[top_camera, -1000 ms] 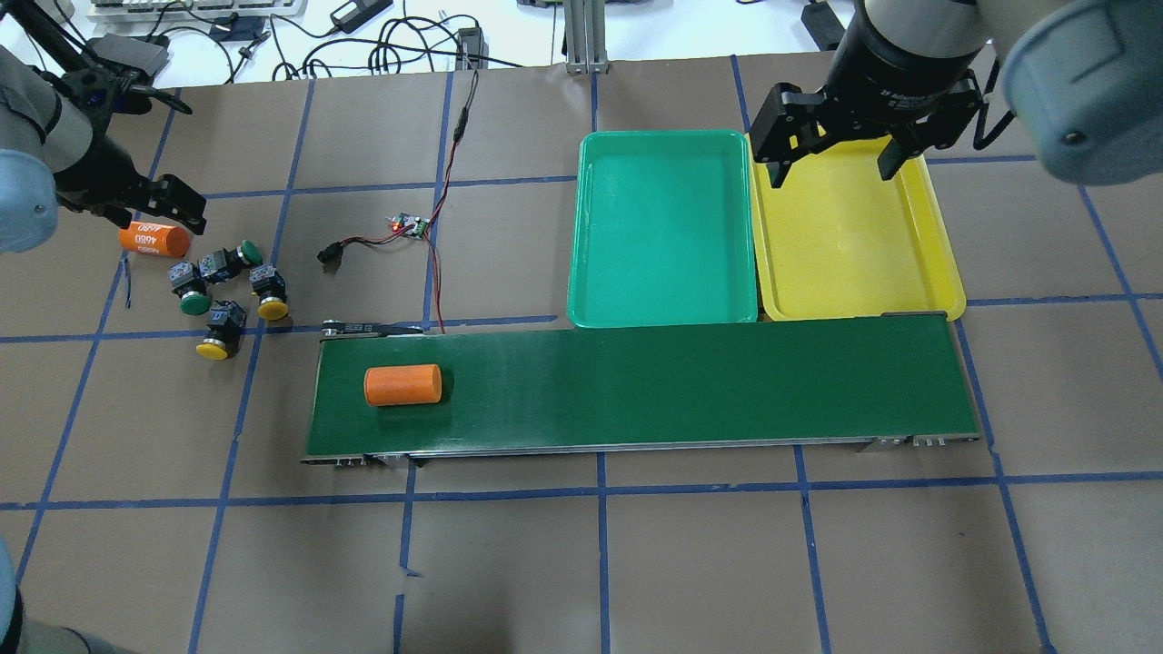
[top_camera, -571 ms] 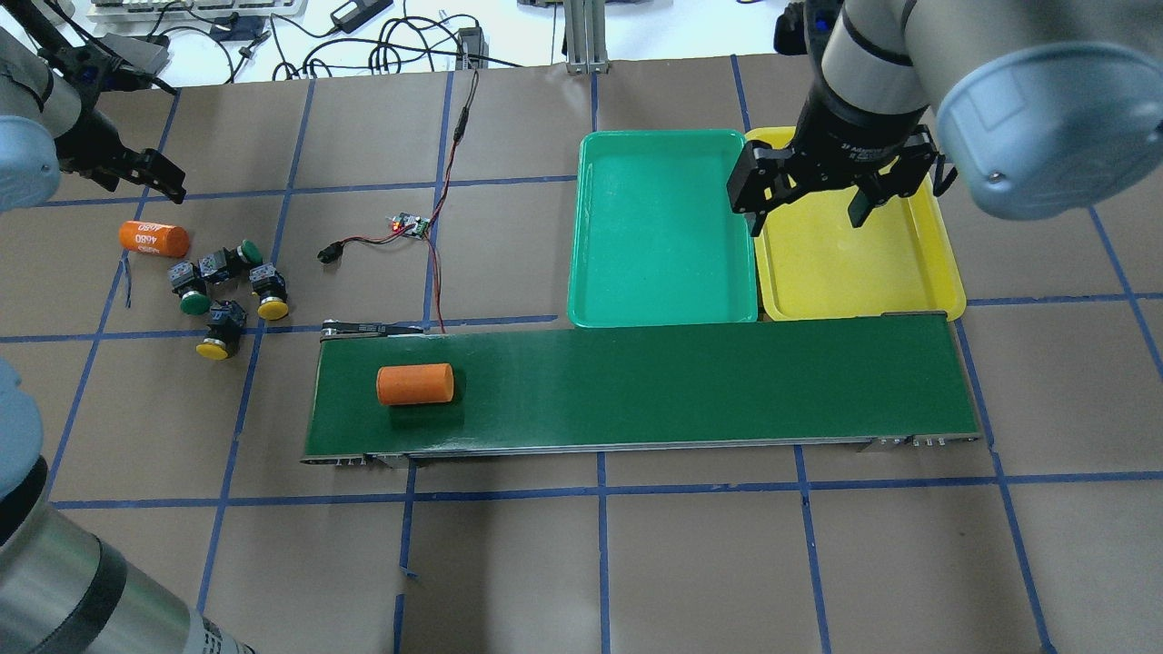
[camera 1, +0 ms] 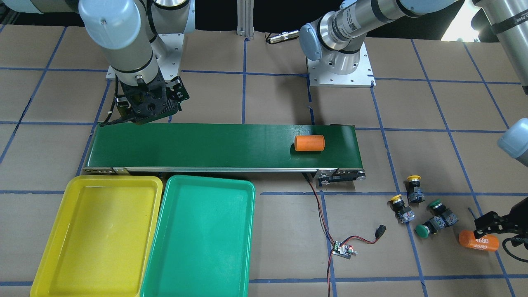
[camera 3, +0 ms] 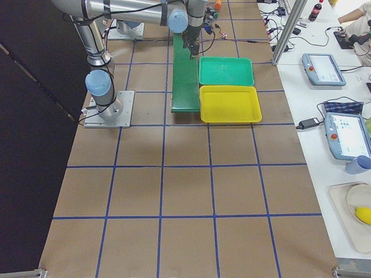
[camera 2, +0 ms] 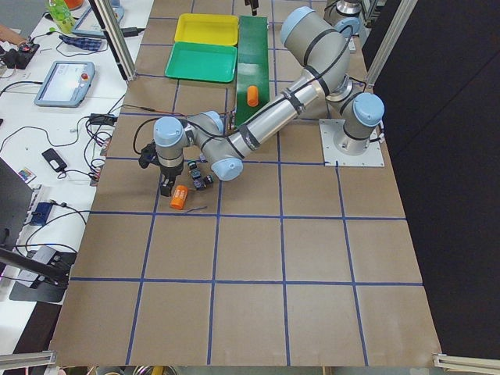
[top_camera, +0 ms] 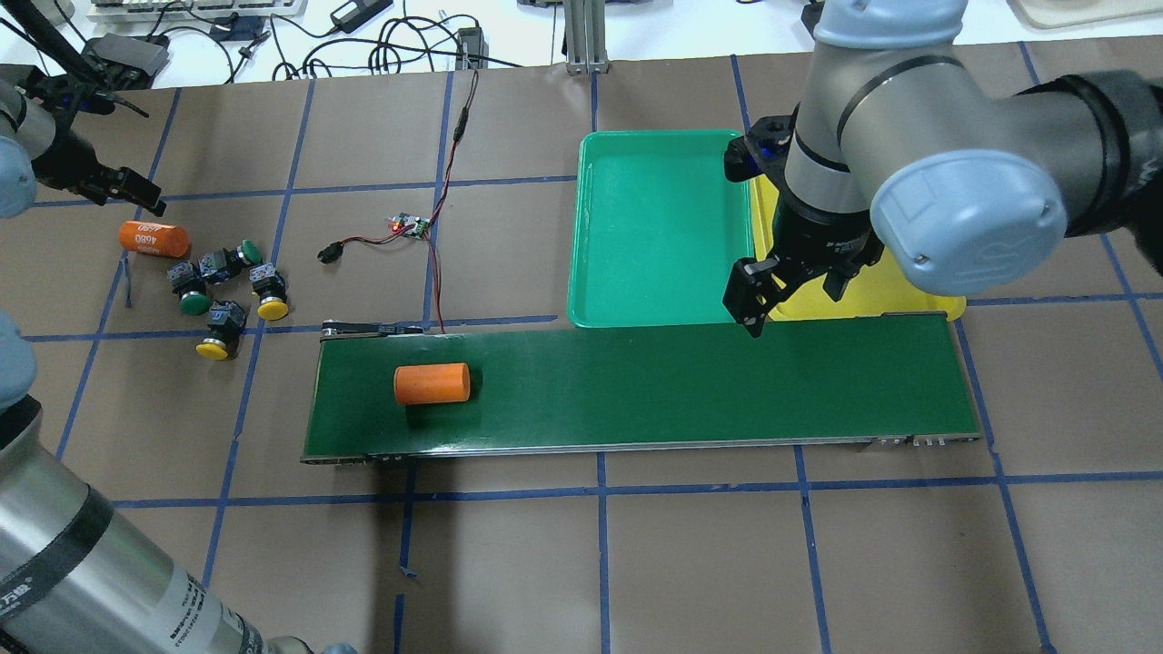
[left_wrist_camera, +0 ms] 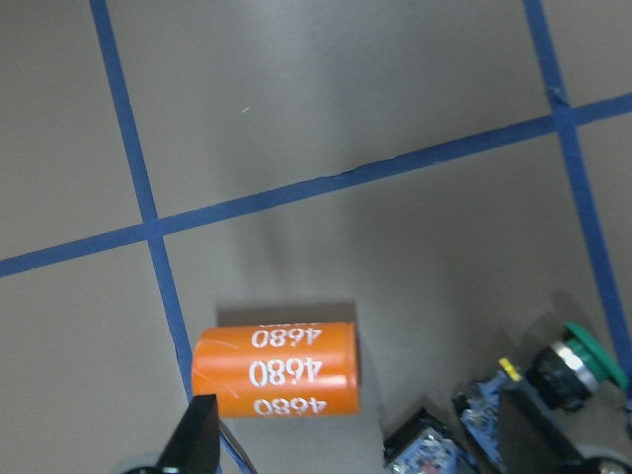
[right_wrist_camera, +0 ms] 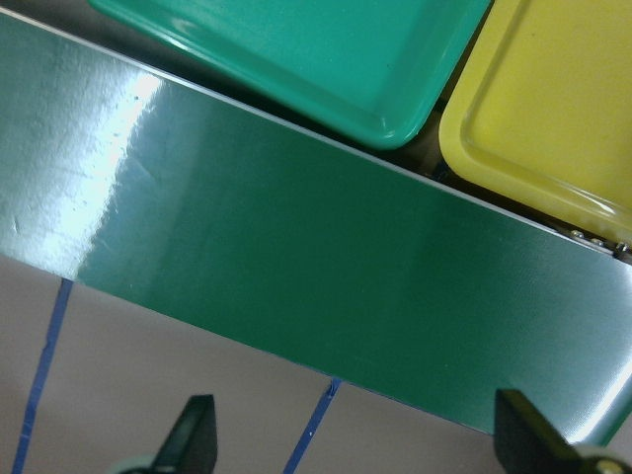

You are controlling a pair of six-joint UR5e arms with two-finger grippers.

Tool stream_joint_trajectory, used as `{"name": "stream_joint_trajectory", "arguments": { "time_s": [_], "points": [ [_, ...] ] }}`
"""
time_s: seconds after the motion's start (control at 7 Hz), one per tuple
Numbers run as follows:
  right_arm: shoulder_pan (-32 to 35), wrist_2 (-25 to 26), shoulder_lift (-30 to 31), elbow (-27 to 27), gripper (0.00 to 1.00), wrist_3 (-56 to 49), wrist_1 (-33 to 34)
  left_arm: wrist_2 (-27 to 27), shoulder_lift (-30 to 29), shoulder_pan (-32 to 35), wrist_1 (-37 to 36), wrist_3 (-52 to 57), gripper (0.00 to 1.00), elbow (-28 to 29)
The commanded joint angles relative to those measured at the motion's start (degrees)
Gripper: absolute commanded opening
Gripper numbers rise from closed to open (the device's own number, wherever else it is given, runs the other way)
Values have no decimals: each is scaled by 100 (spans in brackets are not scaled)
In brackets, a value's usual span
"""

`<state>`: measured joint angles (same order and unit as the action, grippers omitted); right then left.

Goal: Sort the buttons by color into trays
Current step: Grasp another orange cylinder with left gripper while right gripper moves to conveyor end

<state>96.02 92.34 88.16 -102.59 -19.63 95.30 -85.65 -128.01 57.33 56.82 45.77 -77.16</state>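
Observation:
Two green-capped buttons (top_camera: 193, 302) (top_camera: 247, 251) and two yellow-capped buttons (top_camera: 273, 309) (top_camera: 212, 350) lie clustered on the table at the left, at the right in the front view (camera 1: 421, 231). My left gripper (top_camera: 127, 189) is open and empty, hovering just beyond an orange 4680 cylinder (left_wrist_camera: 276, 370); one green button (left_wrist_camera: 592, 355) shows at the wrist view's edge. My right gripper (top_camera: 790, 295) is open and empty over the belt's far edge, in front of the teal tray (top_camera: 663, 227) and the yellow tray (top_camera: 918, 295). Both trays are empty (camera 1: 99, 235) (camera 1: 202, 235).
A long dark-green conveyor belt (top_camera: 681, 381) carries a plain orange cylinder (top_camera: 432, 383) near its left end. A small circuit board with red and black wires (top_camera: 409, 224) lies between the buttons and the trays. The right arm covers much of the yellow tray.
My right gripper has moved from over the yellow tray toward me to the belt's far edge. My left gripper has come down toward the 4680 cylinder. The belt's cylinder has moved right.

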Motion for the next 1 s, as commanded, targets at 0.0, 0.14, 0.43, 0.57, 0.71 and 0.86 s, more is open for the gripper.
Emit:
{"name": "stream_joint_trajectory", "arguments": {
  "time_s": [0.0,0.14,0.43,0.57,0.71,0.86],
  "points": [
    [-74,599,-18,-593,100,-1298,818,5,-197,-37,4,38,100,139],
    [-232,601,-18,-970,100,-1776,1510,-30,-267,-46,4,38,100,148],
    [-880,610,26,-1639,100,-3408,2831,-39,-338,-55,4,29,100,139],
    [-1353,540,52,-1677,100,-4225,2871,13,-373,-55,13,29,100,113],
    [-1950,426,53,-1677,100,-5138,2888,-4,-408,-55,4,38,100,87],
    [-2408,234,53,-1686,100,-6208,3132,5,-409,-46,4,38,100,95]
  ]
}}
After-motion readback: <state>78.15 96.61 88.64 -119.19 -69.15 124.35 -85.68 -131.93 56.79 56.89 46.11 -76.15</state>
